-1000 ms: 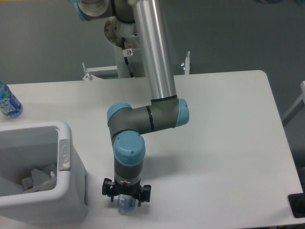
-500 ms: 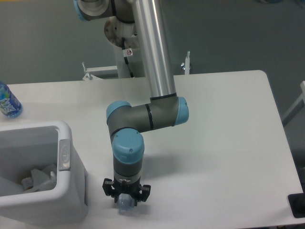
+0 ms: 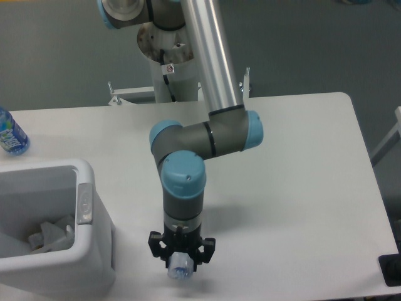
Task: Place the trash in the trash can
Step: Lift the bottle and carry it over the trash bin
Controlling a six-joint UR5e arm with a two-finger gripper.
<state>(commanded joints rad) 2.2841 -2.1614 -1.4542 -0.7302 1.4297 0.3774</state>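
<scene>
My gripper [image 3: 181, 263] points straight down near the table's front edge, and its fingers are visible below the wrist. A slim clear plastic bottle with a faint blue tint [image 3: 178, 268] shows end-on between them, held by the gripper. The white trash can [image 3: 88, 251] stands to the left of the gripper, a short way apart. Pale crumpled trash [image 3: 50, 233] lies inside the can.
A bottle with a bright blue label [image 3: 10, 134] stands at the table's far left edge. The arm's silver upper link [image 3: 213, 56] slants across the middle from the base at the back. A dark object [image 3: 391, 269] sits at the front right corner.
The gripper and wrist have shifted to the right and up with the bottle. The elbow has moved right too.
</scene>
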